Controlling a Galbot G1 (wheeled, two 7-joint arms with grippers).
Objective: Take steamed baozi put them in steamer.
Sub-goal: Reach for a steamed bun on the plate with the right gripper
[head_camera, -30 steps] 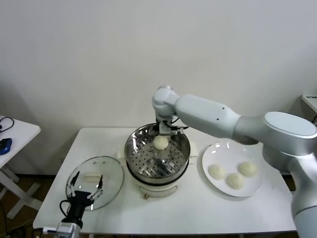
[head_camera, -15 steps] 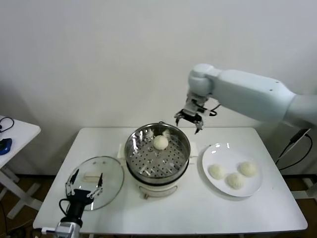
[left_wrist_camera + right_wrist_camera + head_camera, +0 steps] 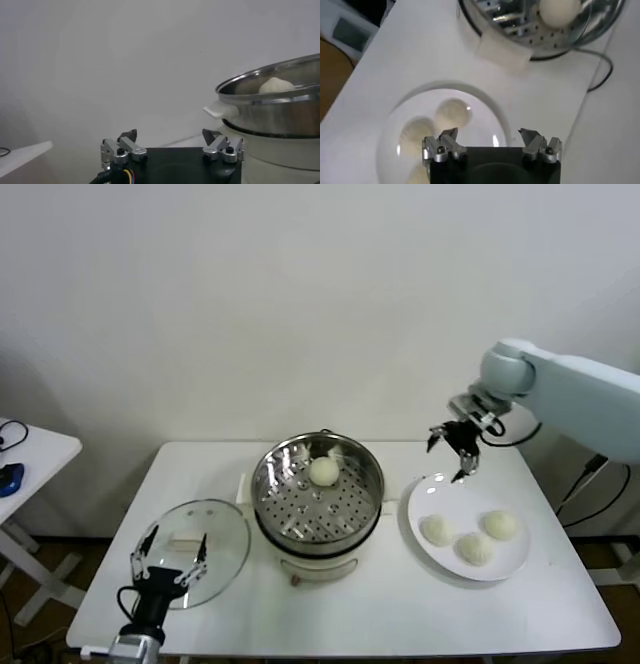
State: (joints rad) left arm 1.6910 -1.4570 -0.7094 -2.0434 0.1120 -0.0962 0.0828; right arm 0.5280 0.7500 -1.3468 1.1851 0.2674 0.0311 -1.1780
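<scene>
Baozi (image 3: 469, 537) lie below right hand (image 3: 455, 452), wide open, empty.

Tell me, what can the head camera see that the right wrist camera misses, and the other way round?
Only the head view shows the glass lid lying flat on the table, the left gripper open above it, part of the right arm, and all three baozi on the plate clearly. Only the right wrist view shows the right gripper from behind, fingers spread and empty, and a dark cable beside the steamer. Both show the steamer with one baozi on its perforated tray, and the white plate.
</scene>
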